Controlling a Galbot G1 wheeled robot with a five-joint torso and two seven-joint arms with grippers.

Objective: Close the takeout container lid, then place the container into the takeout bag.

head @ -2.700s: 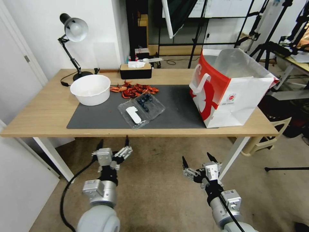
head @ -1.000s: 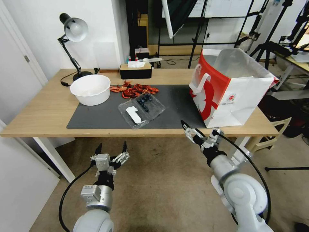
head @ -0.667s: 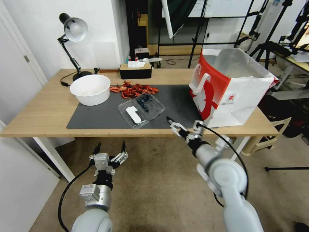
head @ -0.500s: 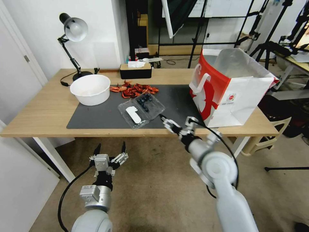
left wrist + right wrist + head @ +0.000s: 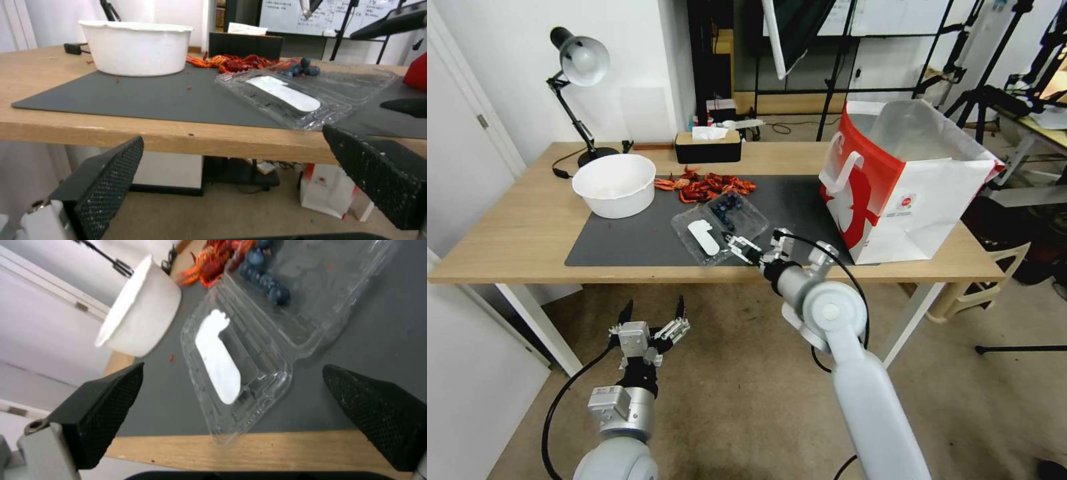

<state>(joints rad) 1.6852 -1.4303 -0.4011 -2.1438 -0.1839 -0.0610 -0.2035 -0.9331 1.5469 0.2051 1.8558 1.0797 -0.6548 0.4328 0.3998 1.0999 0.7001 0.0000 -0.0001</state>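
One dark mat [image 5: 647,233] covers the middle of a wooden table [image 5: 514,227], and the takeout container [image 5: 720,227] lies open on it near the front edge, its lid [image 5: 702,240] folded flat toward that edge with the white label up. Relative to the container, a white bowl [image 5: 615,185] sits to the left, red crayfish [image 5: 704,187] lie just behind, and the takeout bag [image 5: 904,180] stands upright and open well to the right; a desk lamp [image 5: 579,73] and a tissue box [image 5: 708,147] stand farther back, with tripods behind. The right gripper [image 5: 755,245] hangs at the container's near right corner, fingers spread; its wrist camera shows blueberries [image 5: 267,283] in the far half. The left gripper [image 5: 652,313] waits in front of the table edge, fingers apart, and its wrist camera looks level across the tabletop.
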